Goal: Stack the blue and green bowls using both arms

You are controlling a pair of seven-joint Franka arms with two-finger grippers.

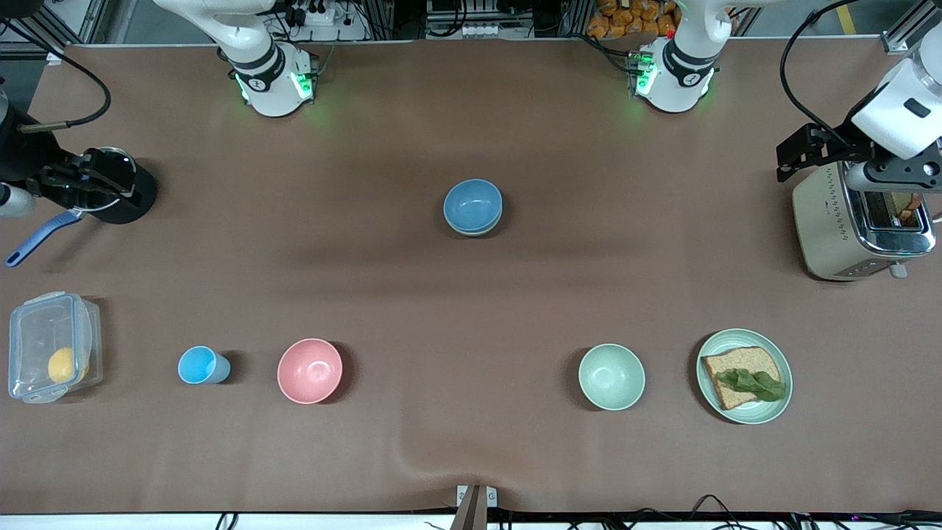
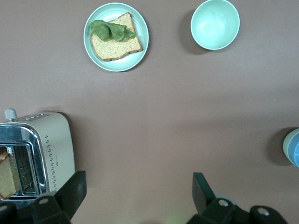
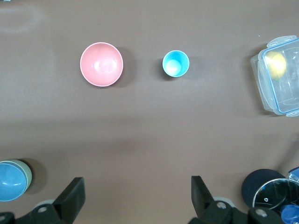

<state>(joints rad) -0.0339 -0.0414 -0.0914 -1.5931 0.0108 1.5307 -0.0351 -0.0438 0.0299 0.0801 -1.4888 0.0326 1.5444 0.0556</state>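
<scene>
In the middle of the table the blue bowl [image 1: 472, 204] sits nested inside the green bowl [image 1: 475, 232], of which only a pale rim shows under it. The left wrist view catches the blue bowl [image 2: 295, 150] at its edge, with the green bowl's rim [image 2: 285, 147] beside it. The right wrist view shows the blue bowl [image 3: 9, 181] and a sliver of the green bowl [image 3: 28, 173]. My left gripper [image 1: 791, 158] [image 2: 138, 182] hangs open and empty beside the toaster. My right gripper [image 1: 121, 178] [image 3: 136, 184] hangs open and empty over the black pot.
Nearer the camera stand a mint-green bowl [image 1: 611, 376], a plate [image 1: 743, 335] with bread and lettuce, a pink bowl [image 1: 310, 370], a light-blue cup [image 1: 199, 365] and a clear lidded box [image 1: 44, 346]. A toaster [image 1: 839, 221] and a black pot [image 1: 132, 202] flank the table's ends.
</scene>
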